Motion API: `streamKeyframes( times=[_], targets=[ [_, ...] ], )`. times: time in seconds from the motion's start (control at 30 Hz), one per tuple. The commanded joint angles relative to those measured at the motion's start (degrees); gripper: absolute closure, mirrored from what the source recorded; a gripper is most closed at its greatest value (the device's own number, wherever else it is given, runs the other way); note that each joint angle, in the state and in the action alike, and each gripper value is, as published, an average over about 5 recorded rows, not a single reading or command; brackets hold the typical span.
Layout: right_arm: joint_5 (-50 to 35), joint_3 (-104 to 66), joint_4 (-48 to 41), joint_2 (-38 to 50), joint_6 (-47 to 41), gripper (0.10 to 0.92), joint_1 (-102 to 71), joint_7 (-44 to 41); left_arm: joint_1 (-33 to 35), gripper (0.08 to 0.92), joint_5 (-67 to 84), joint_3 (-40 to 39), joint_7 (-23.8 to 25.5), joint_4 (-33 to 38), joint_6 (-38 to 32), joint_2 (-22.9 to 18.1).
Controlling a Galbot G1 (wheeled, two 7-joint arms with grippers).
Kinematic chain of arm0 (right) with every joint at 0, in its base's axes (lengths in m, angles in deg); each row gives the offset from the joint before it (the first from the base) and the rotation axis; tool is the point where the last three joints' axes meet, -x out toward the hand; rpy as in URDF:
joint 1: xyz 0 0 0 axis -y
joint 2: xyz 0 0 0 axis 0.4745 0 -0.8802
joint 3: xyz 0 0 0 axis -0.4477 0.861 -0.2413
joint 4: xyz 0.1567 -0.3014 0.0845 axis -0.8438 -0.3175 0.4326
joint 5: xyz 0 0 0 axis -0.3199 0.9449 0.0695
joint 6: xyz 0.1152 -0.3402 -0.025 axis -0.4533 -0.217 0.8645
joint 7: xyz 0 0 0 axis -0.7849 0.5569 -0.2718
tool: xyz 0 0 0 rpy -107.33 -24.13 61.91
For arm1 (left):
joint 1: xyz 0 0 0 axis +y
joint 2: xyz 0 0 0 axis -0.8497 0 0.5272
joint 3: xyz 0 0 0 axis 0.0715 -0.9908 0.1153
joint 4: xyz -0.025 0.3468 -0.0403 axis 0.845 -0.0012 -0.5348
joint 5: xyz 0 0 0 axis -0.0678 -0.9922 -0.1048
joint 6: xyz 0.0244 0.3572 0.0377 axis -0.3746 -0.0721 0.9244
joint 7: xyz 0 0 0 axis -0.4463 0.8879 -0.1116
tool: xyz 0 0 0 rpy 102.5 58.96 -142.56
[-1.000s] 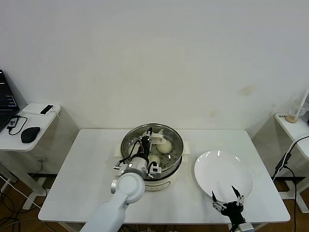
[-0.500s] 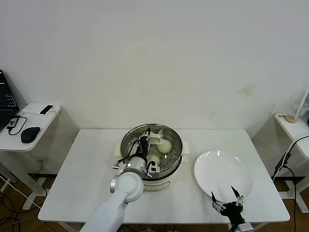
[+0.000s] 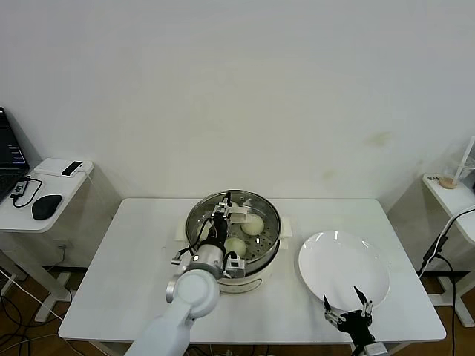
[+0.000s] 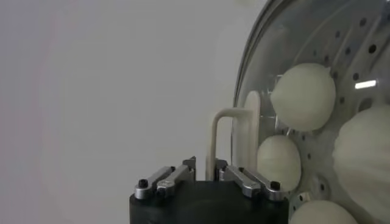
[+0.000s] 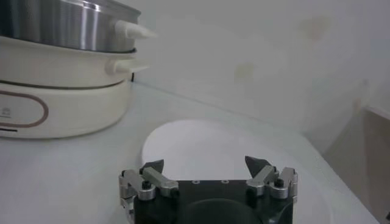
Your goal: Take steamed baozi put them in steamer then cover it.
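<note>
The steamer (image 3: 234, 236) stands mid-table on its white base, and a glass lid (image 3: 256, 199) lies over it. Through the glass I see several cream-white baozi (image 4: 303, 96) on the perforated tray. My left gripper (image 3: 223, 215) hangs over the lid, open. Its fingers stand on either side of the lid's cream handle (image 4: 251, 128), with a small gap on one side. In the left wrist view this gripper (image 4: 204, 163) is low in the middle. My right gripper (image 3: 346, 305) waits open and holding nothing by the table's front edge, next to the white plate (image 3: 344, 267).
The white table (image 3: 133, 252) carries only the steamer and the plate. A side desk at the left holds a mouse (image 3: 46, 205) and a laptop. Another small stand (image 3: 449, 185) is at the right. The steamer's side handle (image 5: 135, 29) points toward the plate (image 5: 201, 137).
The lid has settled flat on the steamer. My left gripper's fingers have parted from the handle, and the wrist has drawn slightly back. The right arm has stayed put.
</note>
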Motion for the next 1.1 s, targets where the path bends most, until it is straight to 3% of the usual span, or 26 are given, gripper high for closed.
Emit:
streamKeyframes(
  times=[0.03, 0.3, 0.47, 0.6, 0.67, 0.9, 1.1],
  targets=[
    [0.21, -0.02, 0.03, -0.08, 0.08, 0.203, -0.15, 0.09, 8.98, 0.534, 4.6, 2.07, -3.79, 10.33, -2.1, 3.03],
    [0.58, 0.07, -0.16, -0.08, 0.19, 0.203, -0.42, 0.14, 18.4, 0.3, 21.86, 5.12, -8.28, 20.94, -4.16, 8.73],
    [0.4, 0.06, 0.56, 0.14, 0.12, 0.203, -0.79, 0.07, 28.33, 0.191, 38.68, 10.04, -16.61, 24.0, -12.0, 8.87],
    [-0.41, -0.04, 1.79, 0.56, 0.28, 0.203, -1.59, -0.17, 36.44, 0.178, 52.78, 18.85, -24.21, 19.98, -28.06, 5.89],
    [-1.2, 0.29, 2.38, 1.02, 0.42, 0.203, -2.07, -0.27, 40.06, 0.177, 59.17, 22.58, -27.09, 18.83, -32.02, 4.81],
    [-5.2, 2.59, 4.43, 3.3, 0.92, 0.203, -4.75, 0.18, 48.69, 0.177, 82.97, 29.43, -30.22, 19.13, -33.58, 1.41],
    [-9.31, 4.77, 5.35, 5.16, 2.11, 0.203, -7.19, 1.2, 52.25, 0.177, 89.27, 31.87, -30.94, 16.44, -35.17, -0.48]
  ],
)
